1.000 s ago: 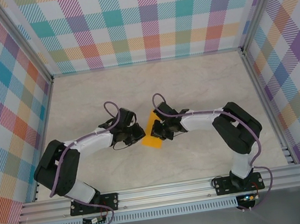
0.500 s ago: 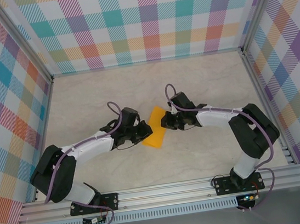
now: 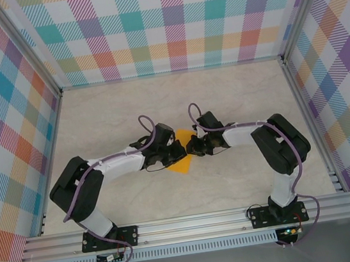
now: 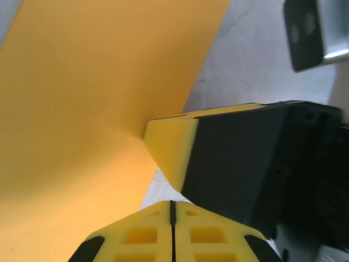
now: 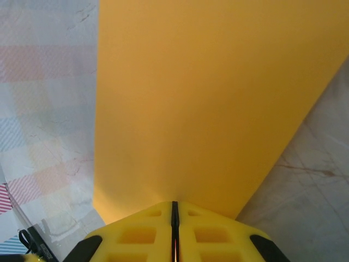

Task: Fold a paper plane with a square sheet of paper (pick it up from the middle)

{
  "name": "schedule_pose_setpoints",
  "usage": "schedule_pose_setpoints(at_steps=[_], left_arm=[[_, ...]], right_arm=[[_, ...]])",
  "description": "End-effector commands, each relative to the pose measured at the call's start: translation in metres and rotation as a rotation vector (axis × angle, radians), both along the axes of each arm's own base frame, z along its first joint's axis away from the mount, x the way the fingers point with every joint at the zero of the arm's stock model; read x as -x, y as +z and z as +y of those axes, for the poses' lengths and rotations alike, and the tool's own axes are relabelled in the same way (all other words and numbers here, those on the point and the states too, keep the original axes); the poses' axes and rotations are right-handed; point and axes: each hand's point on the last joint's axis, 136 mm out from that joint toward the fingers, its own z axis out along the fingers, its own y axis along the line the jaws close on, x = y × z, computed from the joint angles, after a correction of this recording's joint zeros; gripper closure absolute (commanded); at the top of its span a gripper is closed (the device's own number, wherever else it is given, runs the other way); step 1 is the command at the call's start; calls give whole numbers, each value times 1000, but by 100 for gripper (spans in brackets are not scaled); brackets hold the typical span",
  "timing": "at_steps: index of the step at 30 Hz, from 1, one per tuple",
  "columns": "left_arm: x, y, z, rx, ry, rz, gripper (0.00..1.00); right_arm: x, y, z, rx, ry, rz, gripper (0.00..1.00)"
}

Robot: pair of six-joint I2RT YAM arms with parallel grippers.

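Observation:
The square sheet of paper (image 3: 181, 164) is plain orange-yellow and lies mid-table, mostly covered by the two grippers that meet over it. In the right wrist view the paper (image 5: 202, 98) rises straight out of my right gripper (image 5: 174, 210), whose jaws are shut on its near edge. My left gripper (image 4: 172, 210) is shut, with nothing visible in its seam; the paper (image 4: 82, 98) lies beside it to the left. In the left wrist view the right gripper's yellow fingertip (image 4: 169, 147) touches the sheet's edge. Seen from above, the left gripper (image 3: 178, 151) and right gripper (image 3: 192, 147) almost touch.
The pale marble-patterned table (image 3: 222, 99) is fenced by plaid walls (image 3: 167, 22) at the back and both sides. An aluminium rail (image 3: 194, 224) with the arm bases runs along the front edge. Purple cables loop over both arms.
Both grippers have closed in toward each other over the paper. The sheet, largely exposed half a second ago, is now mostly hidden beneath them.

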Motion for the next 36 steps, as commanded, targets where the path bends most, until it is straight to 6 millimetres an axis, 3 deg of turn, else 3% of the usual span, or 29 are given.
schedule_pose_setpoints(at_steps=[1, 13, 24, 31, 36], left_arm=[[0, -3, -13, 7, -26, 12, 94], [3, -28, -22, 10, -49, 70, 95], [14, -46, -10, -60, -54, 114, 95], [15, -40, -8, -59, -64, 106, 95], [13, -36, -12, -48, -75, 97, 95]], right_arm=[[-7, 3, 6, -31, 28, -23, 91], [-1, -9, 0, -2, 32, 10, 91], [0, -7, 3, -24, 59, 11, 91], [-6, 18, 4, -59, 49, -34, 88], [-9, 12, 1, -35, 46, -20, 88]])
